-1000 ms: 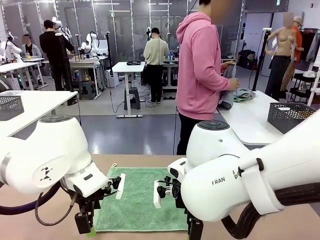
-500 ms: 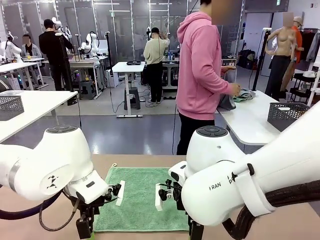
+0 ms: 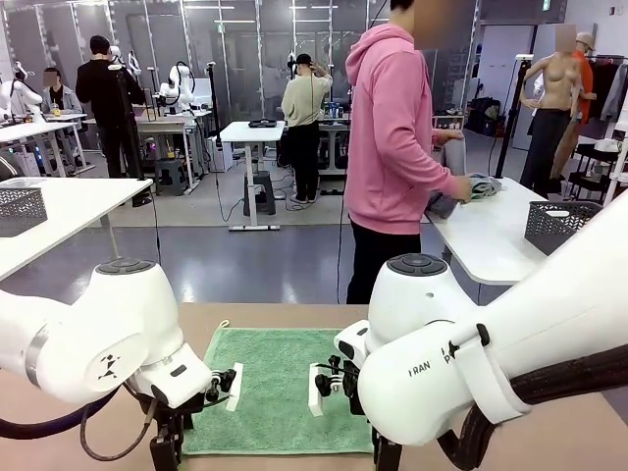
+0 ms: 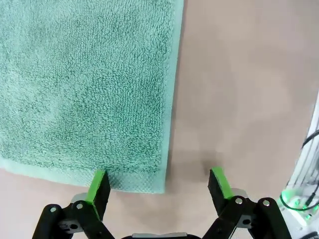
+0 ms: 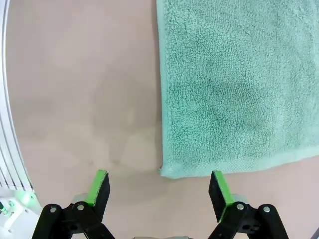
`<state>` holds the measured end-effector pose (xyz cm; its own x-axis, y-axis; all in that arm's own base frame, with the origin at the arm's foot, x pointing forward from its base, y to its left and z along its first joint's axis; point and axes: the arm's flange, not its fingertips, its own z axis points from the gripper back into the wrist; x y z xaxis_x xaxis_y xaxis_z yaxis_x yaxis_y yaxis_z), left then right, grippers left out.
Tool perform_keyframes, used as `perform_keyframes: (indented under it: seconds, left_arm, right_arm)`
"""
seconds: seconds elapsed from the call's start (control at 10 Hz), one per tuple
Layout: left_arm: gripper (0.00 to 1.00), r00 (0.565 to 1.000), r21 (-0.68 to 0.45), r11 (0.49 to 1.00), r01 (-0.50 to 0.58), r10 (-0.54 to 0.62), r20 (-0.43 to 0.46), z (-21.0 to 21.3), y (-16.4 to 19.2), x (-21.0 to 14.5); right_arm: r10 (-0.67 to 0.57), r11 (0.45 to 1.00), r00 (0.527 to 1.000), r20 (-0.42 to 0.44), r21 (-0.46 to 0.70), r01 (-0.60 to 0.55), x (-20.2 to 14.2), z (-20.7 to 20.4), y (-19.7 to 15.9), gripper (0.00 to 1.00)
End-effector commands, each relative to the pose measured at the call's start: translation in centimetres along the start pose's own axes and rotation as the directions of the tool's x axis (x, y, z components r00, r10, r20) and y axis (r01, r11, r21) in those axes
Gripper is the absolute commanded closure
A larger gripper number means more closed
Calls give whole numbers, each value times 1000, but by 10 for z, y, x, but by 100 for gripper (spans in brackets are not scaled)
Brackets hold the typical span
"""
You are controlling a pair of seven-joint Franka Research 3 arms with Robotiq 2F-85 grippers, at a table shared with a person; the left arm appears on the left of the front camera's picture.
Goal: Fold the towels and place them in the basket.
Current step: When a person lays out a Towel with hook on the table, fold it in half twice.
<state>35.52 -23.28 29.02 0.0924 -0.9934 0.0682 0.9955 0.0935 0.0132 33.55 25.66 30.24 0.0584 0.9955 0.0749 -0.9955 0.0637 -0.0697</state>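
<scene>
One green towel lies flat on the brown table, with its cord loop at the far left corner. My left gripper hangs open over the towel's near left corner; one finger is above the hem, the other above bare table. In the front view this gripper sits at the bottom edge. My right gripper is open just short of the towel's near right corner, with both fingers over bare table. The dark wire-mesh basket stands on a white side table at the far right.
A person in a pink hoodie stands at the far edge, turned to the side table and handling a grey-blue cloth. A paler mesh basket sits on a white table at the left. Bare tabletop flanks the towel.
Both arms have sunk lower and drawn slightly towards the table's near edge, over the towel's near corners. The person's hands have shifted on the cloth. Both grippers stay open.
</scene>
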Motion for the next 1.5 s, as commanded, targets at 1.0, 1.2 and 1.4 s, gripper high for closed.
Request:
perform_keyframes:
  seconds: [1.0, 1.2, 1.4]
  left_arm:
    - [85, 1000, 9, 1000, -4, 4, -24, -11, 0, -1]
    - [100, 1000, 2, 1000, -6, 6, -24, -12, 1, -1]
    - [95, 999, -1, 1000, -12, 12, -32, -13, 3, -1]
  right_arm:
    - [-6, 1000, 1000, 23, 8, 6, -4, -21, -16, 30]
    - [-20, 1000, 999, 32, 4, 20, -5, -20, -18, 88]
    - [-38, 999, 999, 39, 20, 37, -6, -21, -19, 100]
